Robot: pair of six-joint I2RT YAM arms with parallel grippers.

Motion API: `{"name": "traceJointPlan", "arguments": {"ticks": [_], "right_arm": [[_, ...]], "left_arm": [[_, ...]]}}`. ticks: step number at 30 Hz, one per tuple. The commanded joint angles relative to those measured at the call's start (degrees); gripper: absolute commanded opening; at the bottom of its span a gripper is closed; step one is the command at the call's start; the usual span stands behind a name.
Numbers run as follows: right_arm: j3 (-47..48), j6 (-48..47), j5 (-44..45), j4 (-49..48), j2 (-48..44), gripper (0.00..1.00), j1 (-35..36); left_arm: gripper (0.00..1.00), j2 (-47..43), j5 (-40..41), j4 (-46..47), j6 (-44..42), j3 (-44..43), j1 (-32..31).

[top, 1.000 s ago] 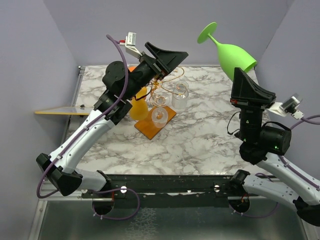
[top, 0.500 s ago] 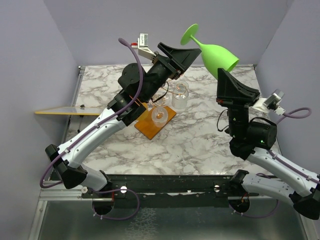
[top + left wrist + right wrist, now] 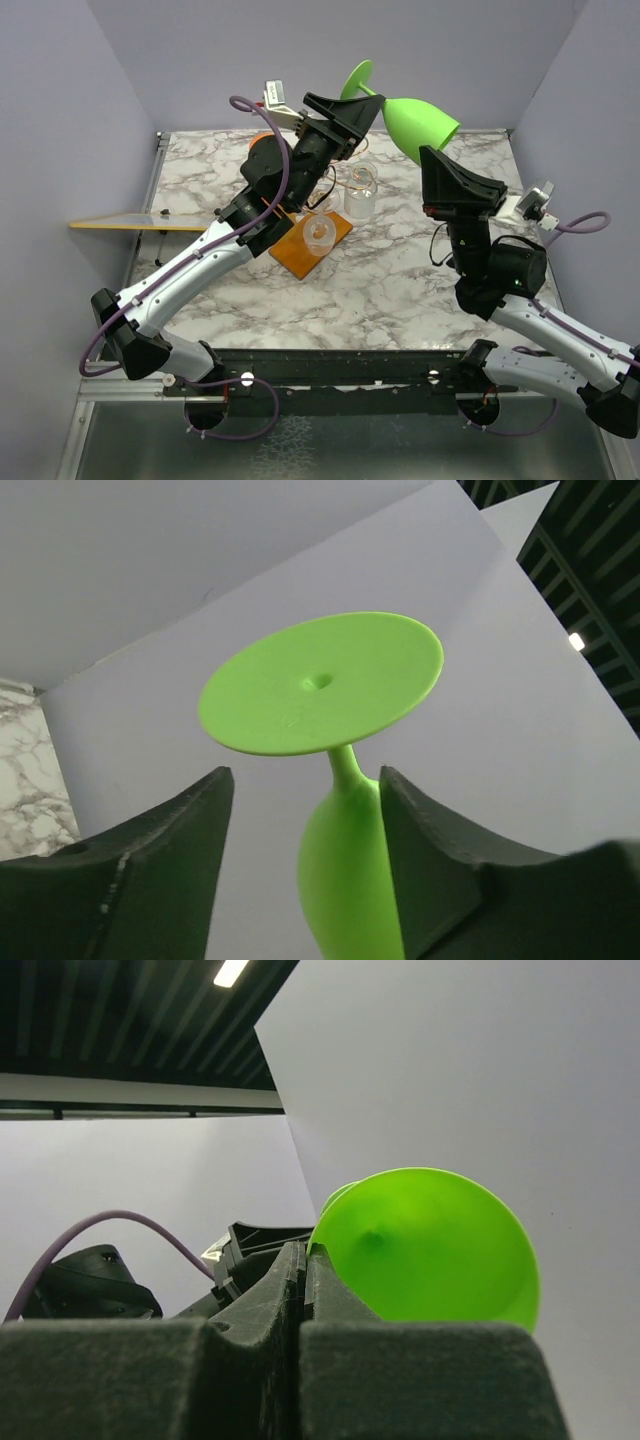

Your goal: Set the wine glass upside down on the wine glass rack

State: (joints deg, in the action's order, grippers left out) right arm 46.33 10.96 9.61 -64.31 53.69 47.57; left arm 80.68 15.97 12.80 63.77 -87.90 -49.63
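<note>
The green wine glass is held tilted in the air above the back of the table, foot up and to the left. My right gripper is shut on the rim of its bowl, whose inside shows in the right wrist view, where the gripper pinches the wall. My left gripper is open, its jaws on either side of the stem and upper bowl. The left wrist view shows the round foot above the gripper. The wine glass rack, gold wire on an orange-brown base, stands below.
Three clear glasses hang upside down on the rack, one near its front. A thin wooden ledge juts out at the left. The marble table is walled by purple panels on three sides.
My right arm has carried the green glass left and lower. My left gripper has shifted slightly right, and its open jaws now stand around the stem.
</note>
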Motion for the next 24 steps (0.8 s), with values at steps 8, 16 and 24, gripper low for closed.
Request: {"name": "traceJointPlan", "arguments": {"ticks": [8,16,24], "right_arm": [[-0.6,1.3,-4.8,0.1,0.2,0.01,0.1],[-2.2,1.7,-6.6,1.3,-1.3,0.01,0.1],[-2.0,5.1,-4.6,8.2,-5.0,0.44,0.1]], "left_arm": [[0.35,-1.6,-2.0,5.9,3.4,1.0,-0.4],[0.0,-2.5,-3.7,8.9,2.6,2.5,-0.5],[0.0,-2.8,-6.1,10.5,-3.6,2.3,-0.5]]}}
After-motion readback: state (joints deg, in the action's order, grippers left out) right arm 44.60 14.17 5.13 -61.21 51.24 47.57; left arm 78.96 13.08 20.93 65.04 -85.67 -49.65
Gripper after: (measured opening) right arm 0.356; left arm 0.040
